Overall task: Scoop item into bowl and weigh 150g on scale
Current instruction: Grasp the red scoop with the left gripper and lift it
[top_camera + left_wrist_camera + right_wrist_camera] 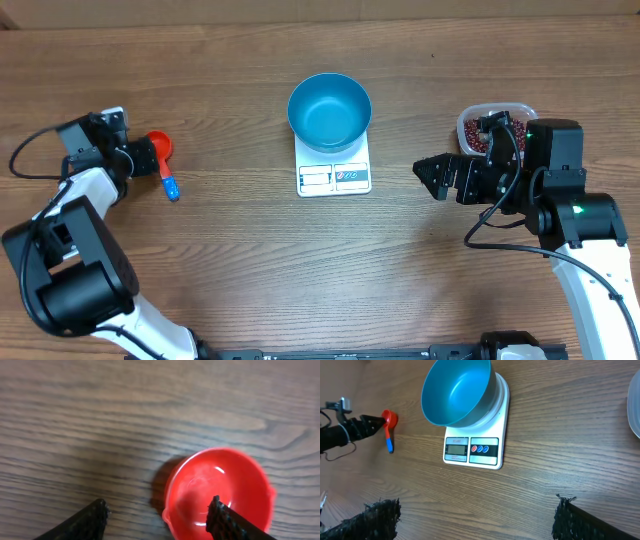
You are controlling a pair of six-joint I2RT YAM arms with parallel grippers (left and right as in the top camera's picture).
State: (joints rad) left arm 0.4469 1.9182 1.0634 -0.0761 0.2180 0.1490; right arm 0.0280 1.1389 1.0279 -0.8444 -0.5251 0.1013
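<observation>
Brown wood-grain bench [250,280] fills every view. In the upper centre of the overhead frame a round, deep, bright-blue bowl [329,110] sits on a small flat white rectangular kitchen scale [334,177]. The scale's display and labels show along its lower edge, in front of the bowl.

At the upper right, a clear rounded plastic tub [470,125] holds the small dark red-brown beans [472,137]. The right arm hides much of it. The right tool [430,178] hangs over bare wood between the tub and the scale. Its fingers are spread wide with nothing between them, and the tool points toward the scale.

At the left of the overhead frame lies a small red plastic scoop [159,146] with a blue handle [170,186] angling toward the lower right. The left tool [143,155] is right at the scoop's red cup. In the left wrist view its fingers [222,520] stand apart. One tip lies over the inside of the cup and the other is off to the lower left over bare wood. Whether either finger touches the scoop cannot be told.
</observation>
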